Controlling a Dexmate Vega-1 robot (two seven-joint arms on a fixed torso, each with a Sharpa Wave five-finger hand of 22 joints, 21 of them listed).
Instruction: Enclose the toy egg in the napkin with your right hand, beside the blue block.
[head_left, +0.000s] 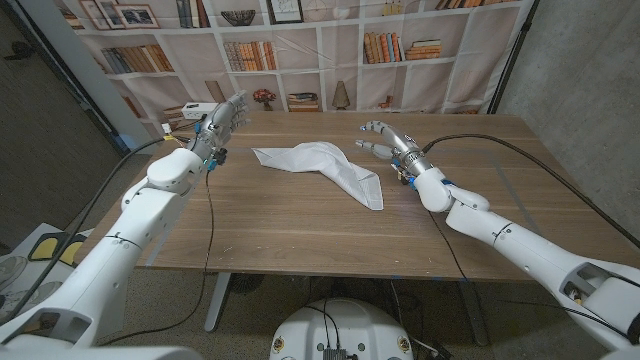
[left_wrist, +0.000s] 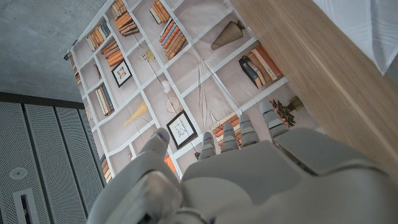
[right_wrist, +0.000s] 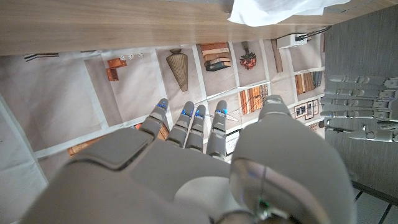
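One white napkin lying crumpled mid-table, between two hands; right hand just right of the napkin, fingers loosely curled and apart, holding nothing; left hand at the far left table edge, fingers extended, empty

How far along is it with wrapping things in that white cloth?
The napkin lies crumpled on the table, possibly already folded over something; I can't tell, since no egg or blue block is visible. Both the right hand and left hand hold nothing, fingers apart. Any remaining wrapping can't be judged.
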